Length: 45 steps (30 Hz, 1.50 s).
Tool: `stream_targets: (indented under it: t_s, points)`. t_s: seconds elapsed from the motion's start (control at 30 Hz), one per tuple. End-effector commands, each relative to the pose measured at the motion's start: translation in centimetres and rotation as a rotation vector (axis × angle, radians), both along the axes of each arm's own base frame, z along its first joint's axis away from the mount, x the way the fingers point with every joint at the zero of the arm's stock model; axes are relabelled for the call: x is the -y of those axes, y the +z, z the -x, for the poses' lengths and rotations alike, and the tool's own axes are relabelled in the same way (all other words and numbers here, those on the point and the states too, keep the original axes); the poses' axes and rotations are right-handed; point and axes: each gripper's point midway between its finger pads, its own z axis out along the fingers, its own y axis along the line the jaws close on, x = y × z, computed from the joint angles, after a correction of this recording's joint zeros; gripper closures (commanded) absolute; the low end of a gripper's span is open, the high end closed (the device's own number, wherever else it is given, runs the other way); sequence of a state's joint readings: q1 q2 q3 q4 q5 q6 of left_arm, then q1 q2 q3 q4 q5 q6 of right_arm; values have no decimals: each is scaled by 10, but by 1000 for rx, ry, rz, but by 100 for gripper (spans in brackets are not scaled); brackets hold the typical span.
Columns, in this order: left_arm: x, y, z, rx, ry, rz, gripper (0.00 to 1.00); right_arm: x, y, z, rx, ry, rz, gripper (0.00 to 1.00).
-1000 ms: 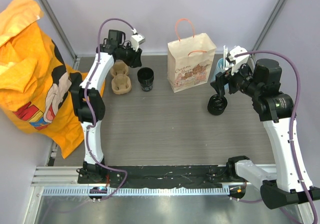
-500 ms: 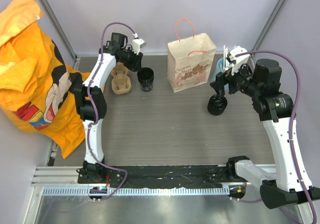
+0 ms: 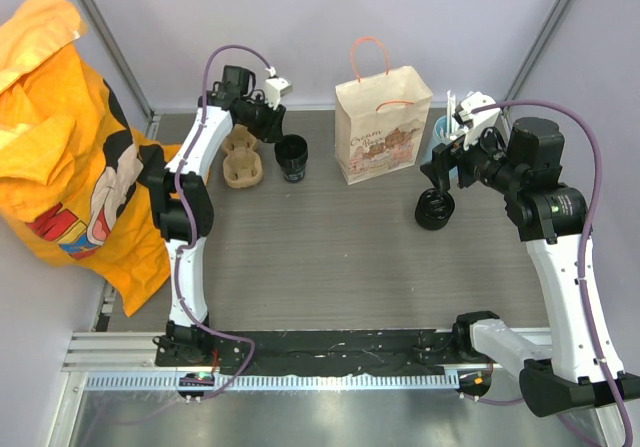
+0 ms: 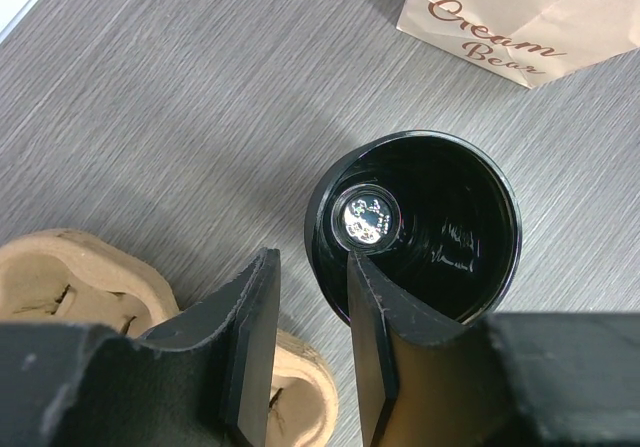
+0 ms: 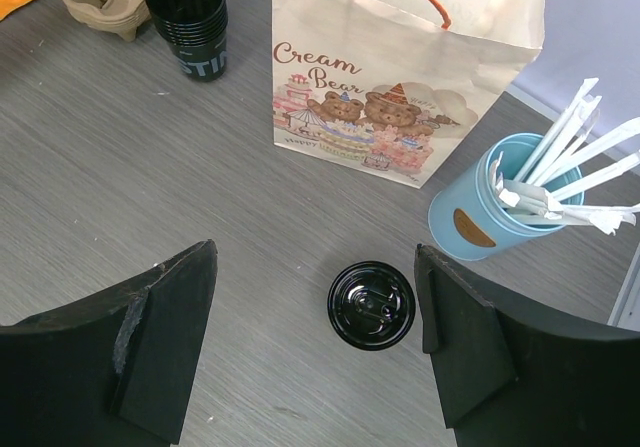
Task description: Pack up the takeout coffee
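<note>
Takeout coffee (image 5: 371,305), lidded and upright, stands on the surface (image 3: 330,257) toward its right edge, just off the near right corner of the paper bag (image 3: 383,132) and close to the light-blue straw cup (image 5: 485,212). It is not yet in the bag. The right jaws hang above it, spread wide and grasping nothing, with the lid showing between the two fingers in the wrist view. Nothing on this side has changed over the last second. The change is on the left: the left arm (image 3: 190,167) has dipped slightly beside the stack of open black cups (image 4: 415,222) near the far left corner, and has sat there for the last half second. The left jaws are parted narrowly and released, with part of the stack's rim showing through the gap and one finger lying over it. Assessment: the left-side move has no direct bearing on the coffee. Packing has not begun, and the outstanding step is to lower the right jaws around the cup. Whether the bag's mouth stands wide enough cannot be told.
</note>
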<state>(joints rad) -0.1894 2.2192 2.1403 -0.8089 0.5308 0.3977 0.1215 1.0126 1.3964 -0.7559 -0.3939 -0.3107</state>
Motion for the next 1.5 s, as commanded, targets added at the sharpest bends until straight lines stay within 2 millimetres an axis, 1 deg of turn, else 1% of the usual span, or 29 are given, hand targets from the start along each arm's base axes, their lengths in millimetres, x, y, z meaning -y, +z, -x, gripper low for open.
stream_targets:
  t_s: [0.0, 0.13, 0.37, 0.5, 0.53, 0.9, 1.13, 1.2, 1.23, 1.3, 1.4, 1.47]
  points:
    - [1, 9, -4, 11, 6, 11, 64, -2, 15, -2, 55, 8, -23, 16]
    - [1, 6, -3, 5, 4, 10, 66, -2, 16, -3, 54, 9, -23, 16]
    - [0, 5, -4, 2, 6, 11, 68, -2, 17, -3, 56, 9, -25, 15]
    - [1, 7, -4, 4, 5, 13, 71, -2, 17, -3, 57, 10, -25, 15]
    - [0, 7, -4, 5, 6, 13, 73, -2, 17, -3, 57, 9, -24, 15]
    - [2, 9, -4, 5, 9, 21, 74, -2, 15, -4, 54, 11, -22, 14]
    - [3, 12, -5, 15, 11, 26, 82, -3, 17, -4, 54, 12, -25, 15]
    - [3, 14, -5, 16, 13, 28, 82, -3, 16, -3, 52, 15, -26, 14]
    - [4, 15, -6, 18, 13, 31, 85, -3, 17, -4, 54, 15, -25, 14]
    - [4, 17, -6, 21, 13, 31, 87, -3, 18, -3, 56, 14, -25, 14]
    - [4, 18, -7, 23, 16, 34, 87, -3, 17, -3, 54, 15, -25, 14]
    - [4, 20, -7, 25, 20, 38, 85, -3, 17, -3, 53, 15, -25, 14]
